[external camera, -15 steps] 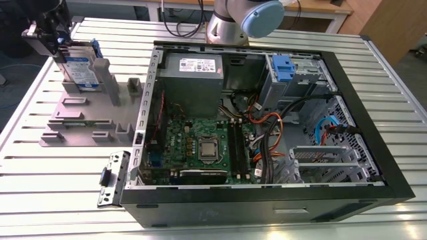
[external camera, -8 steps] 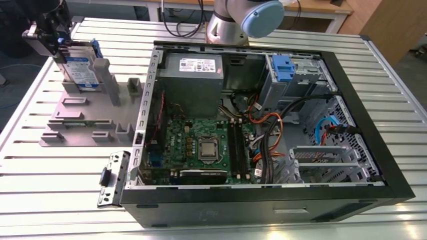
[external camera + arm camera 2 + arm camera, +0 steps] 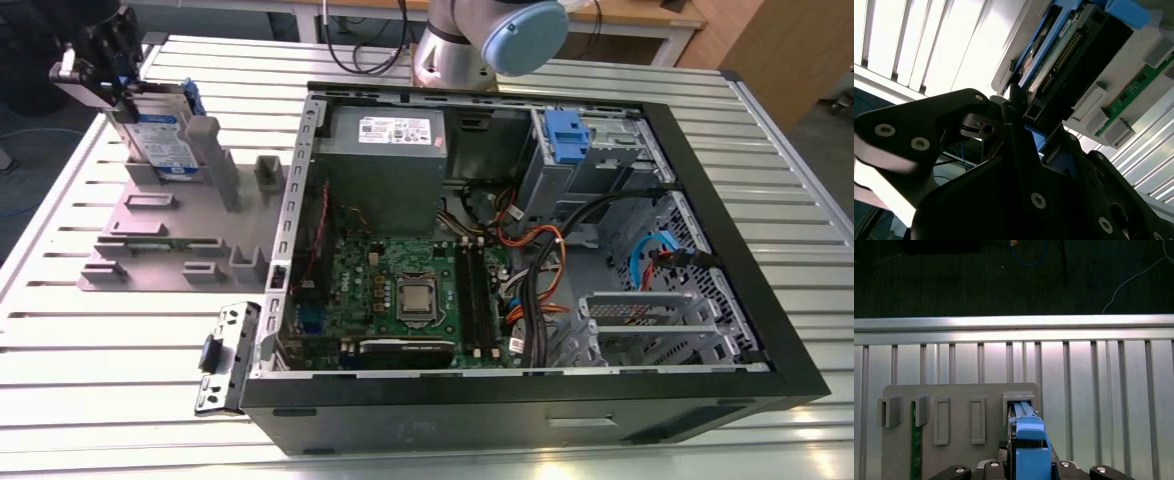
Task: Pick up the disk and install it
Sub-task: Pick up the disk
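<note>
One gripper is closing its jaws on the blue edge of the disk. The disk stands up in a slot of the grey rack on the table, at about ten o'clock from the open computer case in the exterior view. I think the disk could jam in the slot if it tilts, or slip and fall, because the jaws will pinch just a thin edge.
</note>
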Robot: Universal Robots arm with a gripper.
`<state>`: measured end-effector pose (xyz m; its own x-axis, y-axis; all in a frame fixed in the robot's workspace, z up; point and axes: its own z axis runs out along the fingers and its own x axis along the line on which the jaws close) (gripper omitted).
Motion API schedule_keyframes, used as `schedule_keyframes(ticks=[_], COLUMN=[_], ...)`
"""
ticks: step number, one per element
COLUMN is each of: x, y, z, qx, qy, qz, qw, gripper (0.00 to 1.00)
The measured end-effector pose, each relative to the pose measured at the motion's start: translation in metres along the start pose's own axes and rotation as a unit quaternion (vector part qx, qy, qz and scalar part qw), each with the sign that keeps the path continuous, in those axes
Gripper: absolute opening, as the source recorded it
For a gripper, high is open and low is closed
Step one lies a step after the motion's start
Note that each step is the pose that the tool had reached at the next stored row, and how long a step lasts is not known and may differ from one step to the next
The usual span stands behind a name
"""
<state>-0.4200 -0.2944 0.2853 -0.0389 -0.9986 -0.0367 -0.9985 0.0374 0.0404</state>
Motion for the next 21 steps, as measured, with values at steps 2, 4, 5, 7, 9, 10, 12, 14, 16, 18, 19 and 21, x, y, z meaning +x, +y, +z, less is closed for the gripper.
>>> schedule_keyframes(ticks=[2,4,5,7,9,10,12,14,16,18,19,21], x=[0.0000,0.0000,0.0000,0.0000,0.0000,0.0000,0.0000,-0.0001,-0.0001,-0.0002,-0.0003,-0.0005], y=[0.0000,0.0000,0.0000,0.0000,0.0000,0.0000,0.0001,0.0001,0.0001,0.0002,0.0002,0.0003], z=[0.0000,0.0000,0.0000,0.0000,0.0000,-0.0001,-0.0009,-0.0021,-0.0033,-0.0049,-0.0056,-0.0069], qx=[0.0000,0.0000,0.0000,0.0000,0.0000,0.0001,0.0000,0.0000,0.0000,-0.0001,0.0000,-0.0001], qy=[-0.0001,-0.0002,-0.0002,-0.0011,-0.0011,-0.0011,-0.0011,-0.0011,-0.0011,-0.0011,-0.0011,-0.0011], qz=[0.000,0.000,0.000,0.000,0.000,0.000,0.000,0.000,0.000,0.000,0.000,0.000], qw=[1.00000,1.00000,1.00000,1.00000,1.00000,1.00000,1.00000,1.00000,1.00000,1.00000,1.00000,1.00000], gripper=[0.36,0.36,0.36,0.36,0.36,0.36,0.36,0.36,0.36,0.36,0.36,0.36])
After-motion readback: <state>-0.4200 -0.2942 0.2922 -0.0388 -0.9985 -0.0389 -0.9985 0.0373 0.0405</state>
